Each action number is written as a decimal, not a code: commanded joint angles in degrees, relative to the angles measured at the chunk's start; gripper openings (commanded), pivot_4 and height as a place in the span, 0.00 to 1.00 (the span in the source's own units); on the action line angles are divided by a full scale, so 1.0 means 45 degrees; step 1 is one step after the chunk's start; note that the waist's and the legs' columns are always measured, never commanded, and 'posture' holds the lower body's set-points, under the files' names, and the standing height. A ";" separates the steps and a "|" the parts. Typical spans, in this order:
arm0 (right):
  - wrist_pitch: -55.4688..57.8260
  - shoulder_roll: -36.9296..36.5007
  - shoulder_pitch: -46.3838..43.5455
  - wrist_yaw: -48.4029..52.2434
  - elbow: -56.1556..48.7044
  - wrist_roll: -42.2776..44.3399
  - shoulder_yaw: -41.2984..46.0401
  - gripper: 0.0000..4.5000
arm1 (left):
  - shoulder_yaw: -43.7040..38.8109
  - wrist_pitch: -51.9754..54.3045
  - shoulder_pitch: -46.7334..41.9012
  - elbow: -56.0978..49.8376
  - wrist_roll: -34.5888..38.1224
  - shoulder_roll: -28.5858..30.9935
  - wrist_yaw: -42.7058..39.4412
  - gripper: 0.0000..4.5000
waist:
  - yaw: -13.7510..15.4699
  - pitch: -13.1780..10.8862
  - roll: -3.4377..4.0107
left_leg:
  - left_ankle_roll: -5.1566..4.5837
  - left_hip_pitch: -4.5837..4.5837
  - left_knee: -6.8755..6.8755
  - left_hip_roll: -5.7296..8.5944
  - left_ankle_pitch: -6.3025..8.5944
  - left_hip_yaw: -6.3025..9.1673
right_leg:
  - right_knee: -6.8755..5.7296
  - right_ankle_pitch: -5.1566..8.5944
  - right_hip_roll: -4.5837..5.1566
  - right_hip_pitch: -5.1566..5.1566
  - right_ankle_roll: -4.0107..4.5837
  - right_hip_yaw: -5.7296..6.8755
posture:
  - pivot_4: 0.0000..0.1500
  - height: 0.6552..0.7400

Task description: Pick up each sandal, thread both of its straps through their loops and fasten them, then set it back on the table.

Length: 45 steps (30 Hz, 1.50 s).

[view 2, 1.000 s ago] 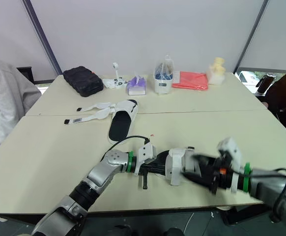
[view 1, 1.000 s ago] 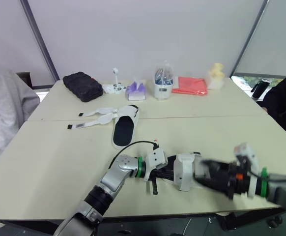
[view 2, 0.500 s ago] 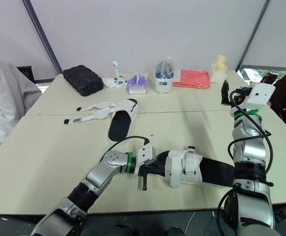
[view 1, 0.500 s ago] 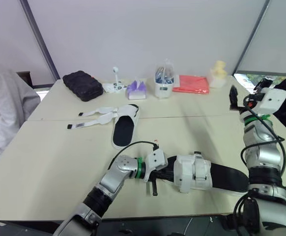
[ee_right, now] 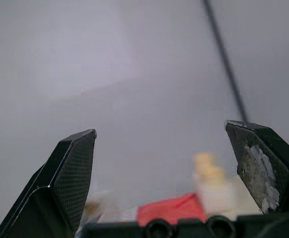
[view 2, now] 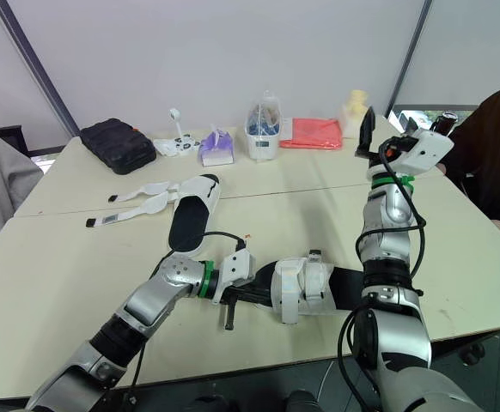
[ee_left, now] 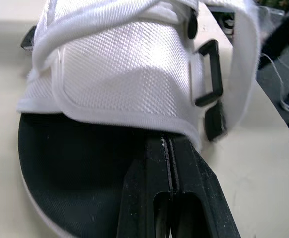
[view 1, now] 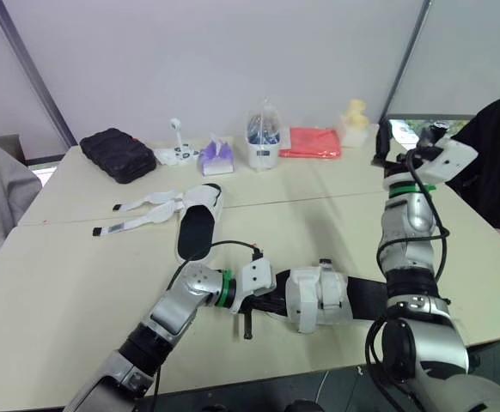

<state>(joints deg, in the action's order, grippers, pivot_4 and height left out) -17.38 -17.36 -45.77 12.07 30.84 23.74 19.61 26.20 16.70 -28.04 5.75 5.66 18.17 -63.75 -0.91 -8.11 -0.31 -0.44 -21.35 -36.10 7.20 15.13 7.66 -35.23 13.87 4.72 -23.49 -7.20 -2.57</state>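
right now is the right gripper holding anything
No, the right gripper is open in the air, with nothing between its two fingers.

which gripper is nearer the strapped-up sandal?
Left. The left gripper is shut, its tips on the sandal's black insole, tucked under the white upper. The right gripper is open, high in the air, well clear of it.

Head cams overlook table [view 1: 61,283]; L wrist close (sandal [ee_left: 124,69]).
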 commanded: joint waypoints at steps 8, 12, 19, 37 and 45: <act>0.9177 -0.3048 0.4948 0.4058 -0.9249 0.5056 -0.1504 0.99 | 0.0306 0.0665 0.0681 0.0552 -0.0300 0.0349 0.0165 0.00 | 0.0048 -0.0004 0.0027 | -0.0003 -0.0011 -0.0005 -0.0006 0.0006 0.0014 | 0.0006 0.0004 0.0032 0.0003 0.0026 -0.0004 | 1.00 1.00; 1.2733 -0.5629 0.6361 0.5270 -1.1264 0.7331 -0.0930 0.99 | 0.0299 0.0558 0.0642 0.0770 -0.0275 -0.0038 0.0476 0.00 | 0.0230 -0.0009 0.0027 | -0.0004 -0.0014 -0.0022 -0.0008 0.0005 0.0014 | 0.0015 0.0003 0.0047 0.0021 0.0031 0.0018 | 1.00 1.00; 1.4856 -0.8178 0.8878 0.8018 -1.2246 0.8569 -0.0303 0.99 | 0.0191 -0.0064 0.0484 0.1060 -0.0405 -0.0434 0.0901 0.00 | 0.0469 -0.0027 -0.0031 | -0.0029 -0.0031 -0.0043 0.0006 0.0020 0.0009 | 0.0045 0.0003 0.0078 0.0035 0.0022 0.0037 | 1.00 1.00; 1.5777 -0.9019 1.1452 0.9602 -1.3442 0.8075 -0.0162 0.99 | 0.0272 -0.0450 0.0369 0.1884 -0.0429 -0.1571 0.1720 0.00 | 0.0840 -0.0046 -0.0057 | -0.0081 -0.0114 -0.0218 0.0007 0.0059 0.0005 | 0.0056 0.0010 0.0083 0.0056 0.0013 0.0054 | 1.00 1.00; 1.6142 -0.8664 1.1355 0.9034 -1.3883 0.8512 -0.0143 0.99 | 0.0291 -0.0488 0.0364 0.1994 -0.0427 -0.1601 0.1735 0.00 | 0.1039 -0.0047 -0.0058 | -0.0082 -0.0135 -0.0219 0.0006 0.0059 0.0003 | 0.0058 0.0009 0.0081 0.0034 0.0014 0.0054 | 1.00 1.00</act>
<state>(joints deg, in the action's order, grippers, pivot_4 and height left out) 55.20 -56.69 5.83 52.97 -30.18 60.98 17.92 26.16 13.13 -27.33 12.16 6.11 10.32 -56.89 3.77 -8.32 -0.57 -0.81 -21.97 -37.09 7.23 15.40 7.68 -34.97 13.91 5.08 -23.35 -7.14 -2.33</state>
